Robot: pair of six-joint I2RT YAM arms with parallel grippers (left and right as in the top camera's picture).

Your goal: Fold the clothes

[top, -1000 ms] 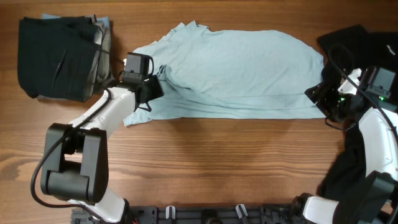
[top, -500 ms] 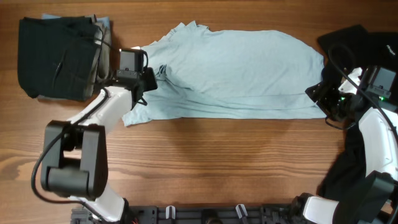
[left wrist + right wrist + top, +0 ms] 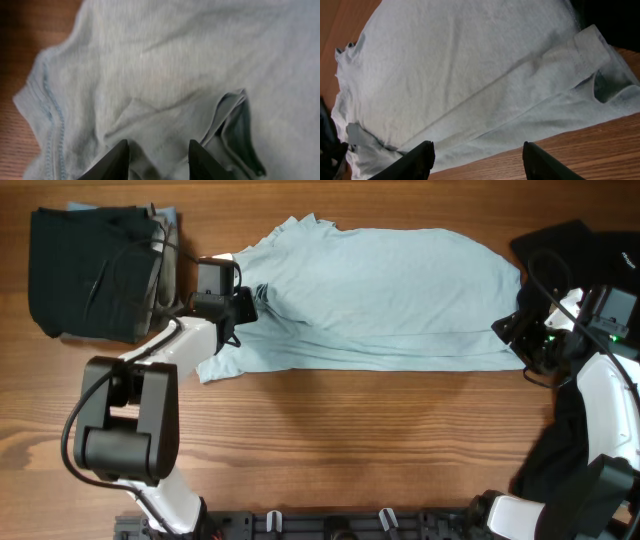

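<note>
Lying on the table (image 3: 350,430), the light-blue T-shirt (image 3: 380,295) runs from 9 o'clock to 3 o'clock. The left gripper (image 3: 157,150) is half open over a fold at its 9 o'clock end, holding nothing. The right gripper (image 3: 478,150), partly open and empty, is at 3 o'clock.

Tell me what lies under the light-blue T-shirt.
The wooden table shows around the light-blue T-shirt; its own folded lower layers peek out along the near edge. Anything else beneath is covered.

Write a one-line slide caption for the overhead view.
Light-blue T-shirt lies partly folded between left gripper and right gripper; dark clothes stacked aside.
</note>
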